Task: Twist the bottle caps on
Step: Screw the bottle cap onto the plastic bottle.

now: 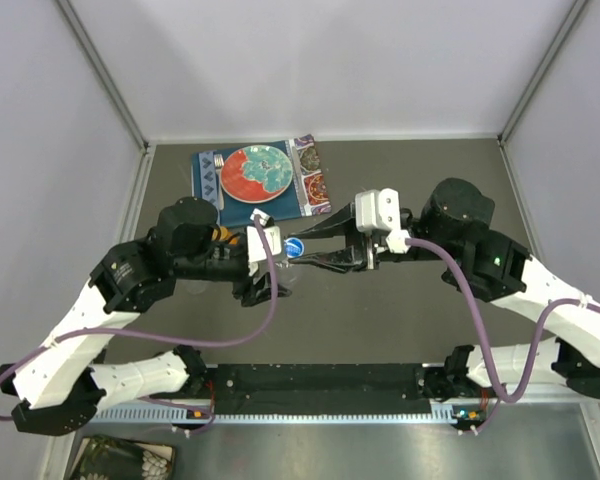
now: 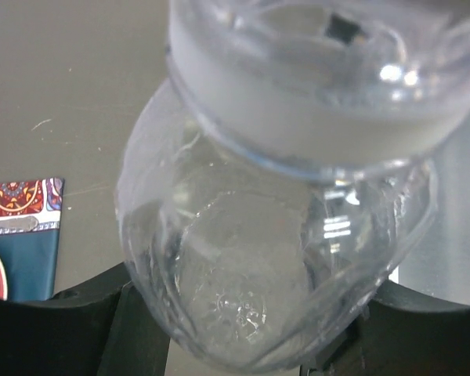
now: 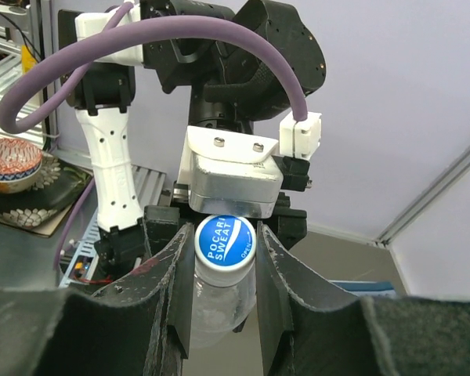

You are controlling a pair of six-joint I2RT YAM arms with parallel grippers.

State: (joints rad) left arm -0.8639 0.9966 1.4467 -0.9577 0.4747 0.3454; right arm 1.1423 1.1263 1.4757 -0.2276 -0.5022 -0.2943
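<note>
Right wrist view has the right gripper (image 3: 225,236) closed narrowly on the cap (image 3: 225,241), with one black finger pressed to each side of the blue-and-white top. Below the cap runs the clear bottle (image 2: 258,258), held at a slant. The left gripper (image 1: 263,284) clasps its body with the jaws set wide round it. The left wrist view looks along the bottle from its neck end, with dark fingers at either side.

The step in hand, as I judge it, is turning the cap down onto the neck. To do it well, the right wrist should roll about the bottle's own axis, with the cap square to the neck so the thread does not cross. The left grip should be firm enough to stop the thin plastic twisting, but not so hard as to crush it. Whether the thread has caught I cannot tell.

Beyond the arms, the table (image 1: 380,330) is dark grey and matt. A red-and-teal plate (image 1: 258,172) sits on a patterned mat (image 1: 310,190) at the far side, near the bottle but apart from it. Pale walls (image 1: 330,60) close in the table on three sides
</note>
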